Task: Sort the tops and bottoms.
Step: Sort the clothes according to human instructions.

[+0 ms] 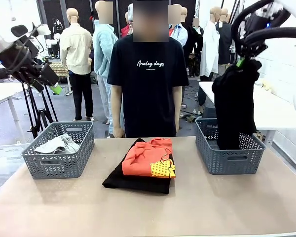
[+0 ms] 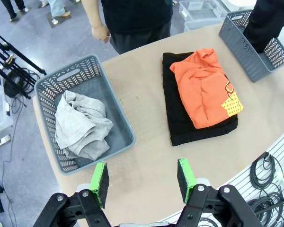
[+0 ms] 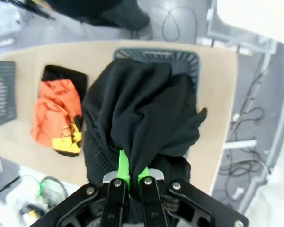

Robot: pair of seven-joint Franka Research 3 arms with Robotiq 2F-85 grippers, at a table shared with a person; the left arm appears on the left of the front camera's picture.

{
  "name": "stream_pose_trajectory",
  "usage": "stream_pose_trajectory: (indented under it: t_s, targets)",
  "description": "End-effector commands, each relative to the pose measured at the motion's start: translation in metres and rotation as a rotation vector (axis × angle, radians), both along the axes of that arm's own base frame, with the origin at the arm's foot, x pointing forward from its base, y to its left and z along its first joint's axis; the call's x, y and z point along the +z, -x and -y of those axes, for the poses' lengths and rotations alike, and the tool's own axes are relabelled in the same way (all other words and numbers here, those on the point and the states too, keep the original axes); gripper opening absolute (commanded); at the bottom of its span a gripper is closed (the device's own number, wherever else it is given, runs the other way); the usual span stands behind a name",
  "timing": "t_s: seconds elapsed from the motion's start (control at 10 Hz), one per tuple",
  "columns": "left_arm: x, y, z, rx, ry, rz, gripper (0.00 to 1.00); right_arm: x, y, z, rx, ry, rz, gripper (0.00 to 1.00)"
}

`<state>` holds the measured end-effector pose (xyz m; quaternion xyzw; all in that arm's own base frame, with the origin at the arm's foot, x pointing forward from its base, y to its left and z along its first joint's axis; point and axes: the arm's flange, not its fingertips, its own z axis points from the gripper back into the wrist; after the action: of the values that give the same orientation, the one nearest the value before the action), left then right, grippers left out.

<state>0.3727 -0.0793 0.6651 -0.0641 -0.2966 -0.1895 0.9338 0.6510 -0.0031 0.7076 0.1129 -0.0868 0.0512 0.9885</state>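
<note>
A black garment (image 1: 233,106) is held over the right basket (image 1: 230,160)
Clamped in the right gripper (image 3: 131,164), it hangs with its hem inside the basket. It is best sunk fully before release, so nothing is left draped over the rim. The left gripper (image 2: 143,178) is spread wide, empty.

From the front: sits just above the near edge of the table (image 1: 64,207), faces across it to the person (image 1: 148,84) at upper centre. From the left wrist: looks steeply down from high up, left basket (image 2: 68,75) at centre left. From the right wrist: looks straight down, very near the black cloth (image 3: 142,109). Common to all three: orange top (image 1: 150,158), right basket (image 1: 229,160).
</note>
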Motion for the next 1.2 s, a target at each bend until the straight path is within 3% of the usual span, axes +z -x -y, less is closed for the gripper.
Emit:
stream_pose_trajectory:
  t_s: [0.0, 0.2, 0.4, 0.6, 0.7, 0.8, 1.0, 1.1]
  targets:
    - [0.000, 0.001, 0.000, 0.009, 0.003, 0.004, 0.76, -0.025, -0.009, 0.005, 0.028, 0.001, -0.119, 0.00]
    - [0.000, 0.001, 0.000, 0.009, 0.003, 0.004, 0.76, -0.084, 0.009, 0.005, 0.063, -0.030, -0.236, 0.00]
    - [0.000, 0.001, 0.000, 0.009, 0.003, 0.004, 0.76, -0.122, 0.028, -0.001, 0.102, -0.076, -0.321, 0.00]
    - [0.000, 0.001, 0.000, 0.009, 0.003, 0.004, 0.76, -0.172, 0.030, -0.012, 0.139, -0.057, -0.433, 0.00]
    - [0.000, 0.001, 0.000, 0.009, 0.003, 0.004, 0.76, -0.175, 0.027, -0.012, 0.109, -0.002, -0.467, 0.00]
    - [0.000, 0.001, 0.000, 0.009, 0.003, 0.004, 0.76, -0.140, -0.006, -0.006, 0.112, -0.062, -0.392, 0.00]
    - [0.000, 0.001, 0.000, 0.009, 0.003, 0.004, 0.76, -0.140, -0.006, -0.006, 0.112, -0.062, -0.392, 0.00]
    - [0.000, 0.001, 0.000, 0.009, 0.003, 0.004, 0.76, -0.160, -0.002, -0.008, 0.110, -0.052, -0.439, 0.00]
